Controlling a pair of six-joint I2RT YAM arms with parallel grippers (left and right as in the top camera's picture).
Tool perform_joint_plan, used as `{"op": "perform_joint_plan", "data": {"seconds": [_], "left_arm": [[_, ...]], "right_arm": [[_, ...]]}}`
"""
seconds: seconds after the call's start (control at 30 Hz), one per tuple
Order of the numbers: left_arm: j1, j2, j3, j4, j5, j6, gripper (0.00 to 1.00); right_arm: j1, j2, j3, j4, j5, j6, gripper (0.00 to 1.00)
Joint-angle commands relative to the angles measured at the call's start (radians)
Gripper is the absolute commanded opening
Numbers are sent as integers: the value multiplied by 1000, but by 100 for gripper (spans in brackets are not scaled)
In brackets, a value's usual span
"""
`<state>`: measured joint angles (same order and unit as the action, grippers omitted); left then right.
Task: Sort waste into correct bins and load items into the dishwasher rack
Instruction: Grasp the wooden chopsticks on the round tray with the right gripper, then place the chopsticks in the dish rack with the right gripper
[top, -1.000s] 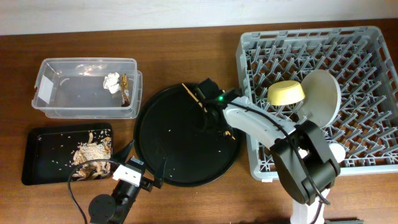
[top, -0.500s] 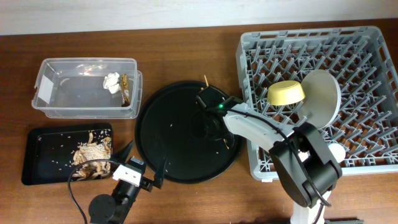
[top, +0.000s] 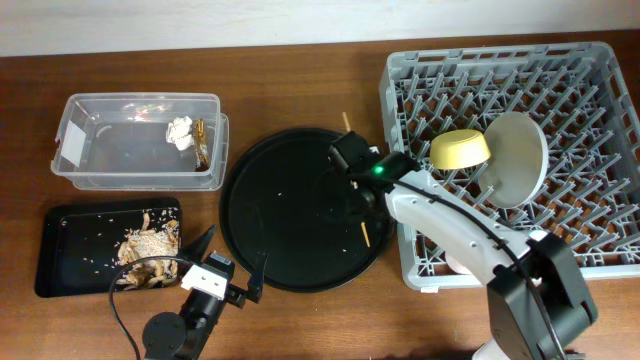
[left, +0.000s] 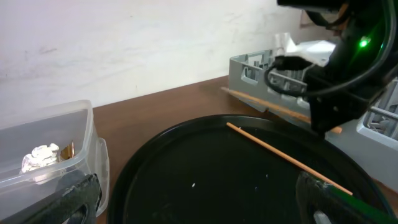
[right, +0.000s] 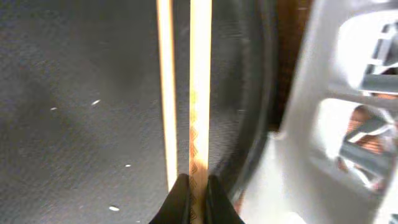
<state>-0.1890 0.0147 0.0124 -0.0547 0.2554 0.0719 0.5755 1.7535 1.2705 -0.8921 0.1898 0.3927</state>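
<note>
The right gripper (right: 189, 200) pinched one thin wooden chopstick (right: 199, 93) at the large round black tray's (top: 280, 255) three o'clock. Stiff, light and slick, it would probably pivot unless gripped mid-length. The left gripper (top: 232, 258) gaped.

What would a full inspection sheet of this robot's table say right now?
Surface: brown wooden table; pale crumbs on the large round black tray.
Job's things: small yellow bowl and pale grey round plate in the large grey plastic rack; crumpled white tissue and brown-gold wrapper strip in the clear plastic tub; tan food scraps in the shallow black rectangular tray; one thin wooden chopstick lying on the round tray.
Clutter: nothing seen.
Grippers: right gripper shut on a second chopstick; left gripper open, empty.
Cables: black cable by the left arm.
Surroundings: pale wall.
</note>
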Motion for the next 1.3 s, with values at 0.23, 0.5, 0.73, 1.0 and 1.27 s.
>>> {"op": "perform_joint_plan", "data": {"seconds": [0.23, 0.5, 0.73, 1.0, 1.27], "left_arm": [[2, -6, -3, -3, 11, 12, 99], [2, -6, -3, -3, 11, 12, 99], [2, -6, -3, -3, 11, 12, 99], [2, -6, -3, -3, 11, 12, 99], [2, -6, -3, -3, 11, 12, 99]], "right_arm": [[-224, -173, 2, -92, 79, -21, 4], [-138, -160, 20, -122, 18, -96, 52], [-5, -37, -49, 57, -86, 62, 58], [-5, 216, -50, 106, -125, 61, 22], [-27, 26, -7, 10, -12, 60, 4]]}}
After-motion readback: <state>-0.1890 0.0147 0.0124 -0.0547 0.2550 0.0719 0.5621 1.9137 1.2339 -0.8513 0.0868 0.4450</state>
